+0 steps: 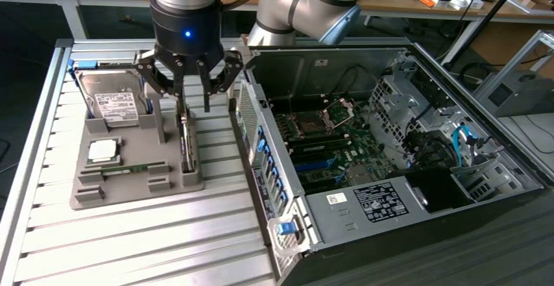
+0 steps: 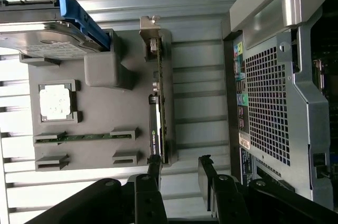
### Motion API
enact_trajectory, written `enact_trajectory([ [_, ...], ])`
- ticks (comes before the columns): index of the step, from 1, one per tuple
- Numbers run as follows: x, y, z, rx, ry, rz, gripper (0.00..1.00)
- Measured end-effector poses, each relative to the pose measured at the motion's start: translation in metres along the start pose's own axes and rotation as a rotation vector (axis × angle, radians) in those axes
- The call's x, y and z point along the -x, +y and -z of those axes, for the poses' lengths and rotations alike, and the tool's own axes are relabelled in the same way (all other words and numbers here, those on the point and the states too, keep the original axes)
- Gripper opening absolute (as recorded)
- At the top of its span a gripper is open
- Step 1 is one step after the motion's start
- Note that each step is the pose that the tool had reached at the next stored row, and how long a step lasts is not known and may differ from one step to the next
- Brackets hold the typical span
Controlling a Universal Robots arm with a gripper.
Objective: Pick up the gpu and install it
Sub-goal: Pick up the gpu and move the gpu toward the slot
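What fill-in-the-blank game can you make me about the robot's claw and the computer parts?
1. The claw hangs just above the gpu with its jaws ____.
2. The gpu stands on its edge in the ____ tray.
3. The label on the hard drive is ____.
Missing words: open; gray; white.

Hard drive [image 1: 114, 101], processor [image 1: 104, 150], memory stick [image 1: 139, 168]

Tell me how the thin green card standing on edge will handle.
Probably stiff: the thin green circuit-board card is flat, with a silvery metal end bracket. Likely light, being so thin. On edge in the grey slotted holder, it could tip if nudged.
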State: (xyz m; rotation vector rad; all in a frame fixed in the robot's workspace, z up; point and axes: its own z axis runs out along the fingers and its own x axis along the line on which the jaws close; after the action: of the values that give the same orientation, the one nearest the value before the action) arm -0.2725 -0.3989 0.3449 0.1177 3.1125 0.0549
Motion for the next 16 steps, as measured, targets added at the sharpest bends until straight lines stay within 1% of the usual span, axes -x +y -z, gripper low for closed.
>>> enact_trajectory([
  [16,-0.0001,-0.0001,-0.0040,0.0000,0.0000,0.000,0.42],
])
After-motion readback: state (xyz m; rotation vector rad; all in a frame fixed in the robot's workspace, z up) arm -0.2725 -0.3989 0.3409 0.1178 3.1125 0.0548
